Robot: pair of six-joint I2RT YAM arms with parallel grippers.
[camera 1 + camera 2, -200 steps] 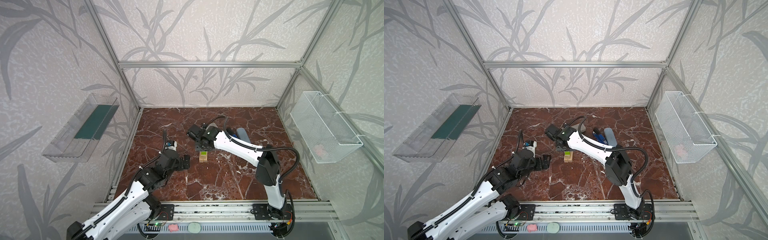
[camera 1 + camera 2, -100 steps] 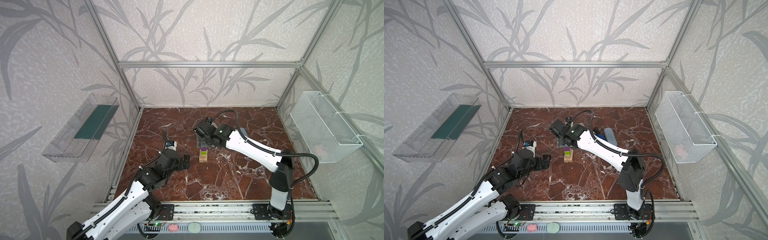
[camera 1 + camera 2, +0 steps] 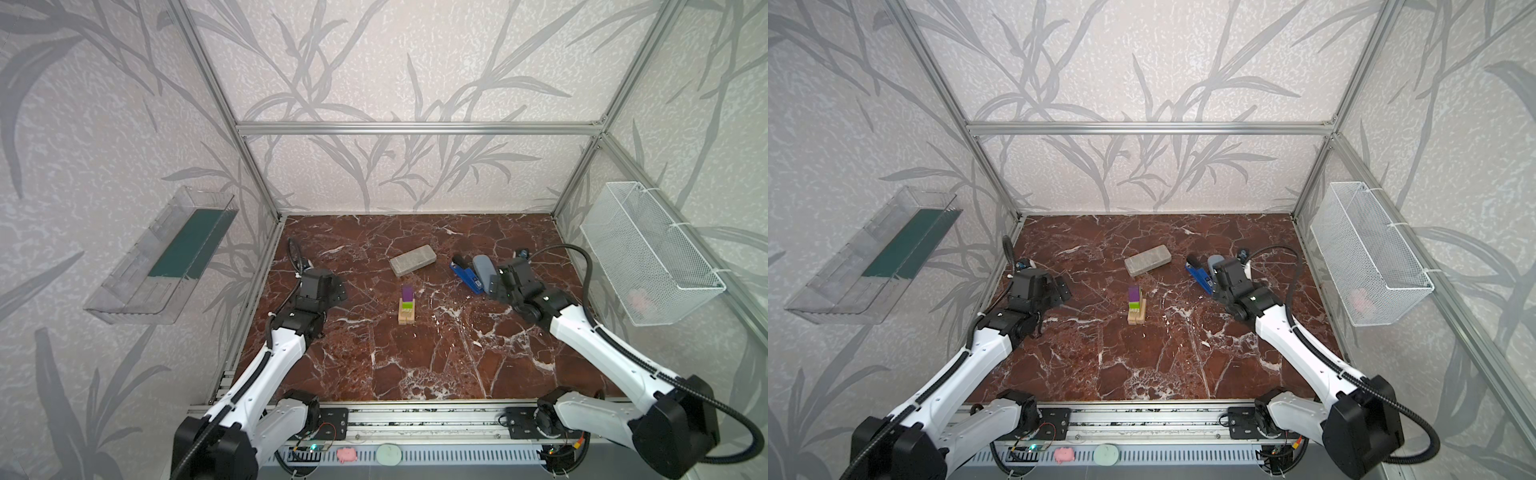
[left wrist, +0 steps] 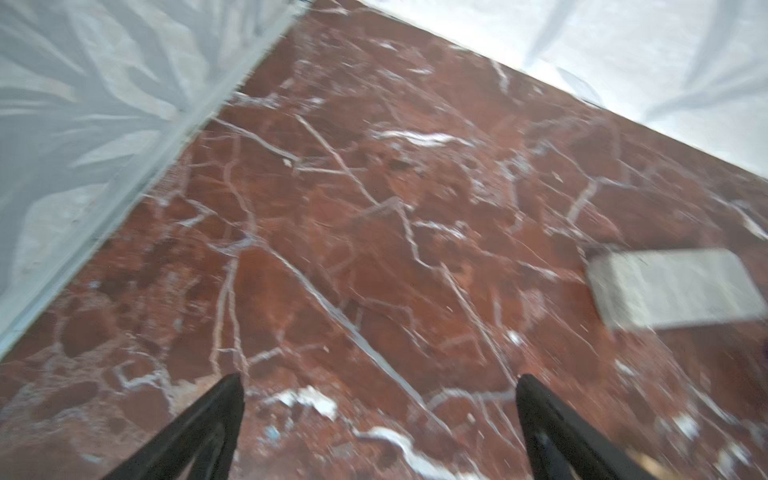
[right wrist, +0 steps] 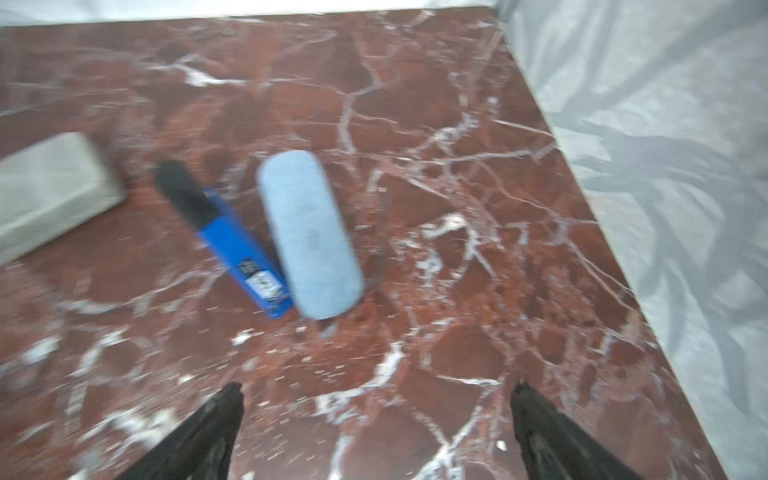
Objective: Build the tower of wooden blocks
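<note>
On the marble tabletop (image 3: 415,365) the tower (image 3: 407,306) is standing, the left gripper (image 4: 378,380) and right gripper (image 5: 376,388) hanging spread and empty; stacking seems finished, needing only a clear retreat.

A robotics lab cell is shown. The space is boxed in by an aluminium frame (image 3: 415,129) and walls (image 3: 415,62) covered with printed leaf sheeting. A left arm (image 3: 274,357) and a right arm (image 3: 602,353), both white, are bolted to a slotted rail (image 3: 415,419) at the front edge of a marble-patterned table (image 3: 415,365), and a circuit board (image 3: 311,446) is left exposed below. A wire basket (image 3: 648,257) and a clear tray (image 3: 166,257) are hung on the side walls. A tower (image 3: 407,305), a stapler (image 3: 467,274) and a slab (image 3: 412,260) are set out on the table.
</note>
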